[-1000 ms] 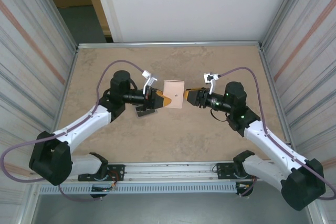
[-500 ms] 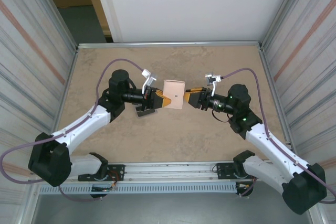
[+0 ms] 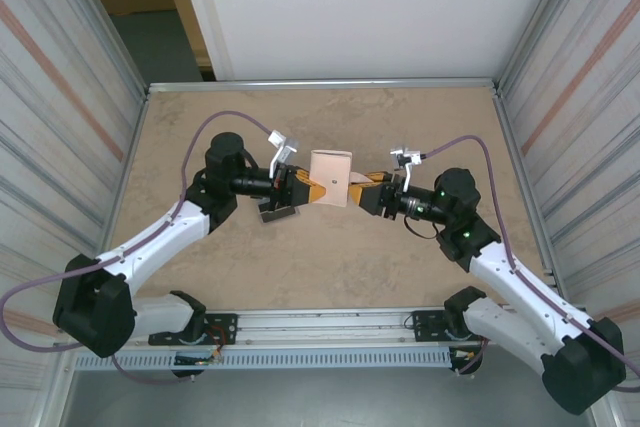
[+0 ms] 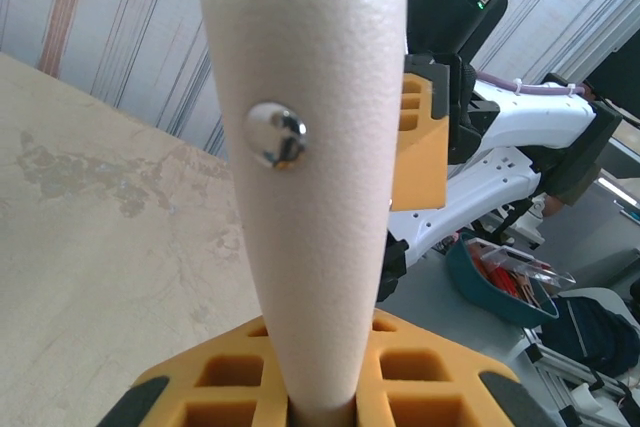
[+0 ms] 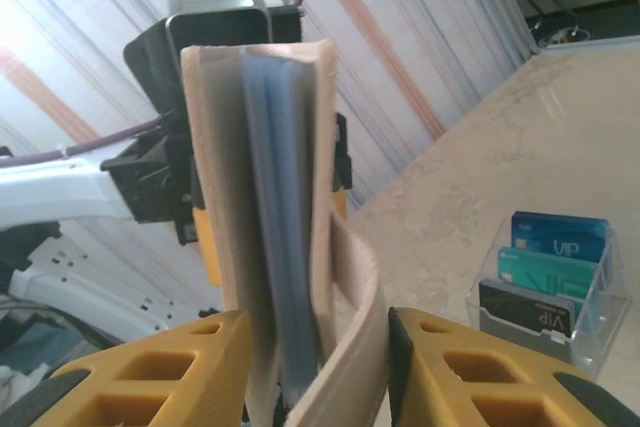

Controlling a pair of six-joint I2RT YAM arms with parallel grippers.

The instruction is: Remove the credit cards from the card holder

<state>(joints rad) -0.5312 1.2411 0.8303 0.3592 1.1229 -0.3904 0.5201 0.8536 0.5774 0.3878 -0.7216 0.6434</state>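
Note:
The beige card holder (image 3: 330, 177) is held above the table between the two arms. My left gripper (image 3: 308, 190) is shut on its left edge; in the left wrist view the holder (image 4: 310, 197) rises from between the yellow pads, its metal snap stud (image 4: 275, 134) facing the camera. My right gripper (image 3: 358, 187) is open, its jaws on either side of the holder's right edge (image 5: 270, 227). The snap tab (image 5: 355, 297) bends against one pad. Pale blue layers (image 5: 285, 247) show between the beige walls; I cannot tell credit cards from lining there.
A clear stand (image 5: 545, 282) with blue, teal and dark cards sits on the table, under the left wrist (image 3: 272, 212). Striped walls close in the table on the left and right. A teal bin (image 4: 500, 282) lies beyond the table.
The right gripper has shifted slightly and turned at the holder's right edge. The left gripper and the holder have stayed put.

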